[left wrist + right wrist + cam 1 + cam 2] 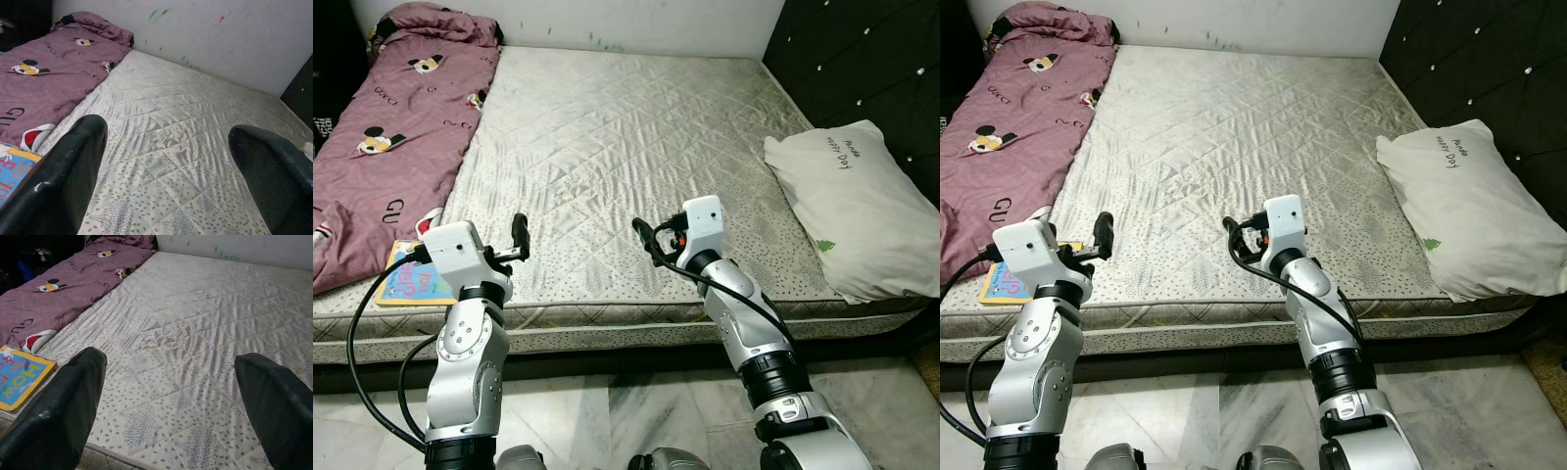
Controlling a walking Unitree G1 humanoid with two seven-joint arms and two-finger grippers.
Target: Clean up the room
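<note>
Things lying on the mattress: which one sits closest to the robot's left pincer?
The colourful book, at the mattress edge beside the left pincer. The purple blanket reaches farther back; the white pillow lies opposite.

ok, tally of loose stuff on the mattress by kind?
Blanket: 1, purple, along the robot's left side of the mattress.
Pillow: 1, white, at the robot's right edge.
Book: 1, colourful, at the near left corner.
Total: 3.
</note>
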